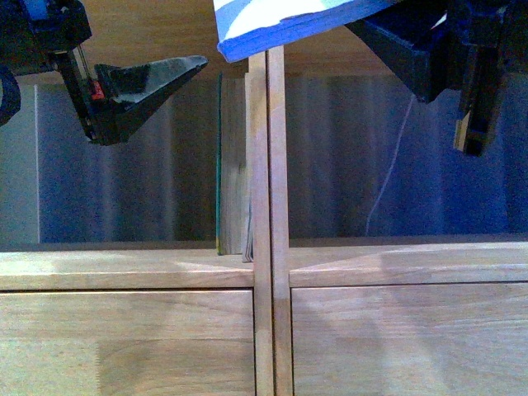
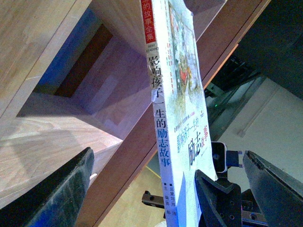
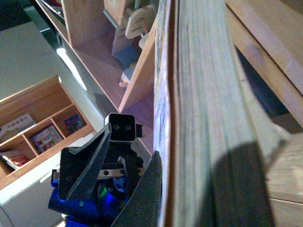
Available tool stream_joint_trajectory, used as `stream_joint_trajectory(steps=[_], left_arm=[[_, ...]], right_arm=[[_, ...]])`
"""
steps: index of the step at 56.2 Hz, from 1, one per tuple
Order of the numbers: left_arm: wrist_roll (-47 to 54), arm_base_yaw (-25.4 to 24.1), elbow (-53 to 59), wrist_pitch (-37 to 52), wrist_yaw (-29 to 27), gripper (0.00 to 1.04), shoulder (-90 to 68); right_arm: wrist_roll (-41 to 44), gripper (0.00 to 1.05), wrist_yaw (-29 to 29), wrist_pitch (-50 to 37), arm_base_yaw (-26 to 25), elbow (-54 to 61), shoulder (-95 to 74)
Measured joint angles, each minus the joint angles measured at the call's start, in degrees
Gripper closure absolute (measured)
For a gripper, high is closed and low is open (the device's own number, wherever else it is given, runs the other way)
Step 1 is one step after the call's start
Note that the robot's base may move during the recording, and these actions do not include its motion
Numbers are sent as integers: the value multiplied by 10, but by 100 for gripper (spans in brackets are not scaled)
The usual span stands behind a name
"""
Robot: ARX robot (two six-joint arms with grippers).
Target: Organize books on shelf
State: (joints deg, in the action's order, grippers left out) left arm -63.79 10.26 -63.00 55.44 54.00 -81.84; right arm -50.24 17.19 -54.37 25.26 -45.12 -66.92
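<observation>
**Paperback up in right fingers, left ones wide open**

Gripping paperback (image 1: 289, 25) with right fingers (image 1: 404, 54): clamped on it near one end, one finger lying flat along the cover in the right wrist view, page edges filling most of that frame. Held high and tilted, directly over the shelf's (image 1: 124, 272) doubled upright (image 1: 268, 165), above the compartment openings and inside neither. Got left fingers (image 2: 71, 189) spread wide, holding nothing. Parked up left of the paperback, one tip just beside its corner in the front view; can't tell if touching. Looking from the left wrist, seeing the spine and printed cover nearly edge-on, framed between the two spread fingers. Found teal book (image 1: 233, 165) standing upright in the left compartment, tan pages facing out, tight against the upright, bottom on the compartment floor.
</observation>
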Motion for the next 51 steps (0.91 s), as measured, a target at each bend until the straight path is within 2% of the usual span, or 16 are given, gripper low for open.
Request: stream_joint_trajectory(steps=[21, 30, 51], left_arm=[[9, 3, -12, -2, 0, 8, 1], [23, 4, -5, -6, -1, 29, 14], [25, 3, 71, 66, 3, 72, 71]], right_arm=[[24, 98, 54, 26, 77, -4, 0], [44, 98, 51, 44, 90, -10, -5], [38, 98, 70, 45, 82, -22, -14]])
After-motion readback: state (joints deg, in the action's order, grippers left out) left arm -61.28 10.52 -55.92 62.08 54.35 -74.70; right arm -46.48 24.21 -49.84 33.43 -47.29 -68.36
